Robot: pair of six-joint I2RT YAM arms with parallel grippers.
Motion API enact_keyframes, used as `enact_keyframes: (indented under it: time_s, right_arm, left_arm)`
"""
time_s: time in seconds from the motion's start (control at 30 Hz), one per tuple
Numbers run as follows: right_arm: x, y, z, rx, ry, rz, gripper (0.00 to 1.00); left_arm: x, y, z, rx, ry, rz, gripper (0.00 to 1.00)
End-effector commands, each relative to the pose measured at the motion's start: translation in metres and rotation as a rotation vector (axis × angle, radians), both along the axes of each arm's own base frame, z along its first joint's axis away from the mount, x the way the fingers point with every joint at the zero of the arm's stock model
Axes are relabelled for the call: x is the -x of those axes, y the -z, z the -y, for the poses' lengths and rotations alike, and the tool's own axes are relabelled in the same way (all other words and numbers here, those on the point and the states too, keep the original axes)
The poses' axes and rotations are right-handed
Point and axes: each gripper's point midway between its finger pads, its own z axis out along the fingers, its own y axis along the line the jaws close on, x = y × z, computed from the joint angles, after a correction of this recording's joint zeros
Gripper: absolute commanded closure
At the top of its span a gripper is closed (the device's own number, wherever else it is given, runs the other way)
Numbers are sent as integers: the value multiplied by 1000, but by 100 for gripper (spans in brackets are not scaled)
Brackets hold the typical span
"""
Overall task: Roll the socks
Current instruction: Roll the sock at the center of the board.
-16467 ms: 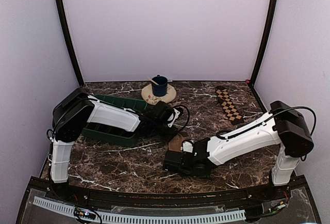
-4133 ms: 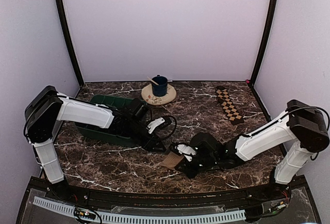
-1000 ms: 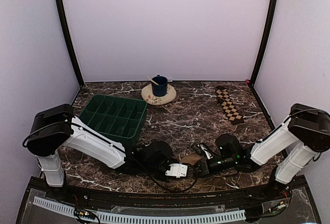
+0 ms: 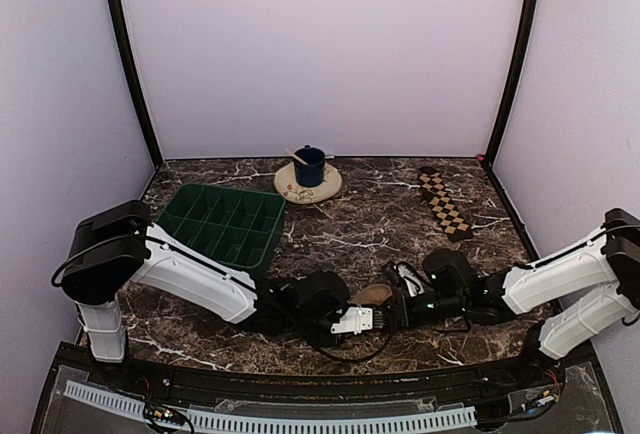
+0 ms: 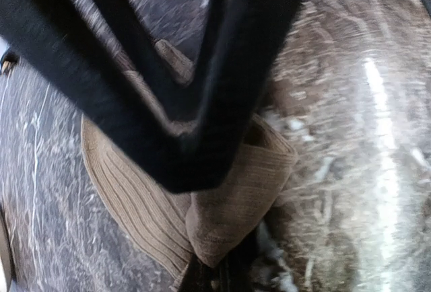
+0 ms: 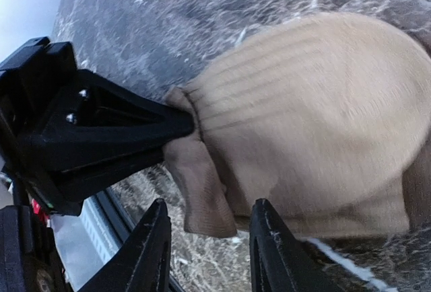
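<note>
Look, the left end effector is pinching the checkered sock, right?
No. The left end effector is pinching the plain tan sock, as the right wrist view shows. The checkered sock lies flat at the back right, untouched.

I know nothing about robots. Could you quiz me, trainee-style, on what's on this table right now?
1. True or false: the checkered sock lies flat at the back right, untouched.
2. What is the left hand pinching? A) tan sock B) checkered sock C) green tray
3. Fill in: on the round mat at the back stands a blue ___.
Key: 1 true; 2 A; 3 cup.
</note>
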Motion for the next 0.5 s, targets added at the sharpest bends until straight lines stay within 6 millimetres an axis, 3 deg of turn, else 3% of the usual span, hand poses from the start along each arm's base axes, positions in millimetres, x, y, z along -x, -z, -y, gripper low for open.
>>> enact_keyframes:
  time_s: [0.0,0.3,0.47]
  right_arm:
    - [-21,1,11,100,83,65,63]
    - [-48,1,27,244,189,151,63]
    - [-57,4,41,321,235,192,62]
  left_arm:
    - [-14,27,-37,-166,-181,-22,100]
    - [-16,24,-60,-252,-370,-88,100]
    - [-9,27,-59,-315,-411,-122,100]
